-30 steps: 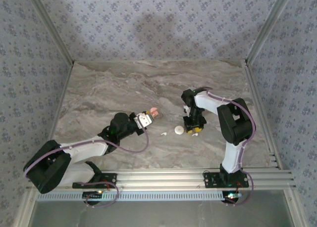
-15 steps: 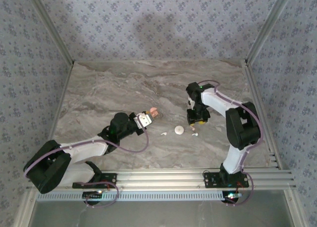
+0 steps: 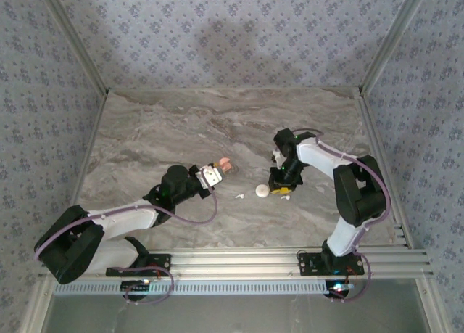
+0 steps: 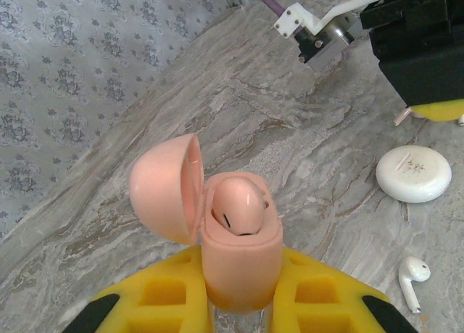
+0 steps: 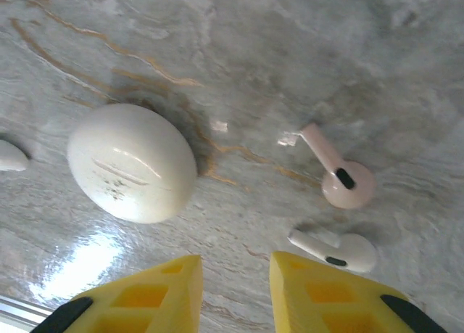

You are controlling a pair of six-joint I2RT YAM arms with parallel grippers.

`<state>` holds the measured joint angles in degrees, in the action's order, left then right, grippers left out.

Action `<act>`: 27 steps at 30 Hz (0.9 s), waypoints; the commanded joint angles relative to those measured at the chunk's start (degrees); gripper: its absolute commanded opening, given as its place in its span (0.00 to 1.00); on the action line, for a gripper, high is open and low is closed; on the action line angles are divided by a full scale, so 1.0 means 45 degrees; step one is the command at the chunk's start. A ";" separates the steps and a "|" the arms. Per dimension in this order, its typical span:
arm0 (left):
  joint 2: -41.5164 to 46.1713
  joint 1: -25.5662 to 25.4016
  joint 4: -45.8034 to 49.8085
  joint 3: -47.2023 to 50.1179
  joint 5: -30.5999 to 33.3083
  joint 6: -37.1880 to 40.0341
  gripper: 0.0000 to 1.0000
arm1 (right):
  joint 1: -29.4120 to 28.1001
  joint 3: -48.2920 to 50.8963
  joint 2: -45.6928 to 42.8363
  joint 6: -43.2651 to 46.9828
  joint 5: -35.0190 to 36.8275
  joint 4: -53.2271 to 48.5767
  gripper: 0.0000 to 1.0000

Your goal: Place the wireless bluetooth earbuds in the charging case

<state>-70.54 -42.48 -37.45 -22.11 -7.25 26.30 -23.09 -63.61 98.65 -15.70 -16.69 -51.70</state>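
Observation:
My left gripper (image 4: 239, 315) is shut on a pink charging case (image 4: 241, 260), held upright with its lid (image 4: 163, 188) swung open to the left. A pink earbud (image 4: 235, 202) sits in one of its wells. My right gripper (image 5: 235, 289) hangs open just above the table with nothing between its yellow fingers. Just ahead of its right finger lie a white earbud (image 5: 337, 252) and a pink earbud (image 5: 341, 177). Another white earbud (image 3: 239, 196) lies on the table between the two grippers.
A round white disc-shaped case (image 5: 132, 162) lies shut on the marble table (image 3: 159, 130), just left of the right gripper (image 3: 281, 190). Patterned walls and metal rails (image 3: 377, 151) border the table on three sides.
The right gripper drew back and away from the white disc, then came back higher up beside it, its jaws narrower. A white earbud now shows beside it. The left arm has not moved.

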 commanded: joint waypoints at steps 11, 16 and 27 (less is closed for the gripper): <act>0.0265 0.0087 0.0051 -0.0166 -0.0088 -0.0098 0.11 | 0.0633 0.0291 0.0948 0.0013 0.0544 0.0447 0.35; 0.0266 0.0080 0.0068 -0.0185 -0.0070 -0.0084 0.11 | 0.0912 0.0254 0.1044 0.0051 0.0600 0.1188 0.36; 0.0500 0.0100 0.0298 -0.0185 0.0082 -0.0006 0.11 | 0.0766 -0.0893 0.1185 0.0258 0.1709 0.0602 0.38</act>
<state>-70.24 -42.37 -36.56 -22.11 -7.20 26.33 -19.09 -64.75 103.37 -15.46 -13.04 -45.98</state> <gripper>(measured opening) 0.172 0.377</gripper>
